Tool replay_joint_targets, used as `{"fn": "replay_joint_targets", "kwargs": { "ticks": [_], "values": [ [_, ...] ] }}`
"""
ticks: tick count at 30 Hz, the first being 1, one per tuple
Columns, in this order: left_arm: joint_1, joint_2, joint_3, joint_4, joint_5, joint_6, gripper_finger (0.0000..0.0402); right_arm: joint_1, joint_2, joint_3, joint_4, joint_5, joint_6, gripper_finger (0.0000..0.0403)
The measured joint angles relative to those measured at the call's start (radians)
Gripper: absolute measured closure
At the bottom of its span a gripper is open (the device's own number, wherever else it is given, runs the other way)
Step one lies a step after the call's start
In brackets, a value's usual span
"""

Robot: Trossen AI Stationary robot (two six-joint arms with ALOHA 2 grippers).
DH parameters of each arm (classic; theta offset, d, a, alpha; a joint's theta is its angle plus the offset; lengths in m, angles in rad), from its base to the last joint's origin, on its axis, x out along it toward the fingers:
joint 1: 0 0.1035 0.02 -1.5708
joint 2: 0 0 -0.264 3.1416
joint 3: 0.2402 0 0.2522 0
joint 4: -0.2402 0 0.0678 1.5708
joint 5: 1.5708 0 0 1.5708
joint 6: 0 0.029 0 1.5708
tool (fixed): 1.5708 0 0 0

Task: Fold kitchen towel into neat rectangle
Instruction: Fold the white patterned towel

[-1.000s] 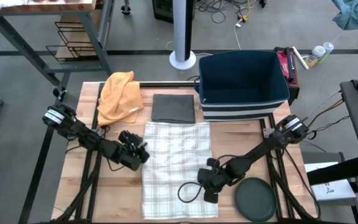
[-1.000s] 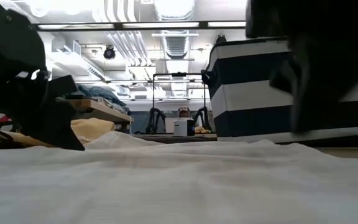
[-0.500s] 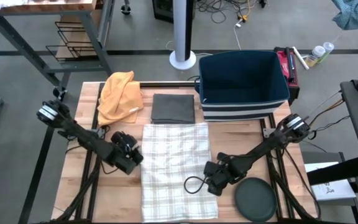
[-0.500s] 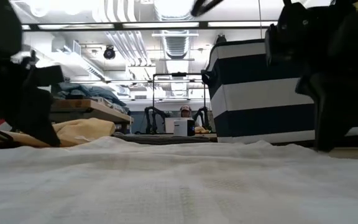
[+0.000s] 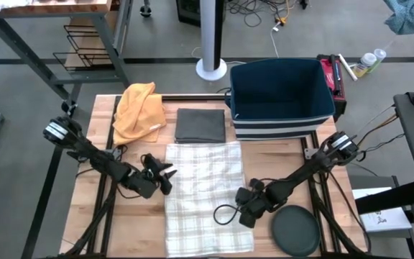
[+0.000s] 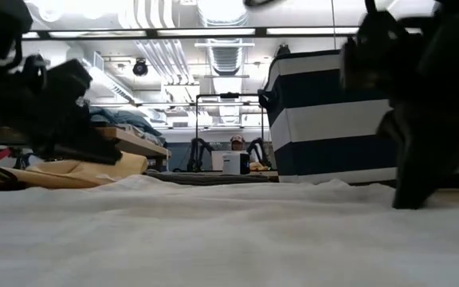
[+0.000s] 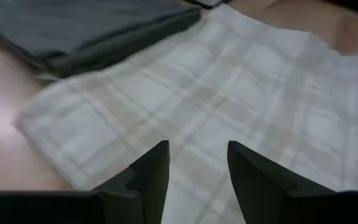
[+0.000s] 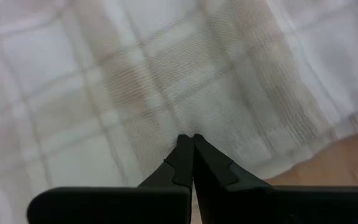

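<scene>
The kitchen towel (image 5: 205, 194), white with pale plaid lines, lies spread flat in the middle of the table. My left gripper (image 5: 165, 175) hovers open at its left edge, slanting low toward the table's right; its fingers (image 7: 151, 174) stand apart above the cloth (image 7: 229, 106). My right gripper (image 5: 246, 214) is shut and points steeply down just inside the towel's right edge (image 8: 303, 149). In the low view it stands as a dark shape (image 6: 421, 151) reaching down to the cloth. My right gripper points its shut fingertips (image 8: 185, 149) down at the towel close to its right edge. Whether the tips touch the cloth, I cannot tell. The towel lies flat there.
A folded grey cloth (image 5: 200, 124) lies just beyond the towel's far edge, a yellow cloth (image 5: 139, 111) at the far left. A navy striped bin (image 5: 282, 93) stands at the far right. A dark round disc (image 5: 295, 230) and a black cable loop (image 5: 225, 214) sit by my right gripper.
My left gripper has tipped up from pointing steeply down to a shallow slant, staying by the towel's left edge. My right gripper has sunk toward the towel near its right edge and rolled a little. The towel has not moved.
</scene>
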Motion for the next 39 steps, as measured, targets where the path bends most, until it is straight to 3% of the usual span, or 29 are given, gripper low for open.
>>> {"fn": "replay_joint_targets", "kwargs": {
  "ticks": [5,10,14,21,30,35,39],
  "values": [
    [0.004,0.136,-0.036,0.049,0.023,-0.075,0.0248,0.011,-0.013,0.003,-0.095,0.006,0.093,0.0403],
    [0.003,0.249,-0.043,0.066,-0.073,-0.143,0.0249,0.029,-0.062,0.034,-0.036,-0.012,0.053,0.0403],
    [0.003,0.263,-0.044,0.045,-0.107,-0.192,0.0249,0.034,-0.070,0.032,-0.027,0.106,0.053,0.0403],
    [-0.046,0.135,-0.044,-0.239,-0.047,-0.264,0.0249,0.042,0.012,0.020,0.106,0.099,0.051,0.0403],
    [-0.077,-0.195,-0.054,-0.631,0.050,-0.267,0.0248,0.037,-0.002,0.020,0.106,0.097,0.030,0.0403],
    [-0.078,-0.329,-0.052,-0.521,-0.047,-0.158,0.0248,0.015,-0.055,0.017,0.075,0.159,-0.016,0.0403],
    [-0.075,-0.338,-0.050,-0.174,-0.088,0.130,0.0248,-0.025,-0.048,0.011,0.076,0.171,-0.069,0.0403]
  ]
}}
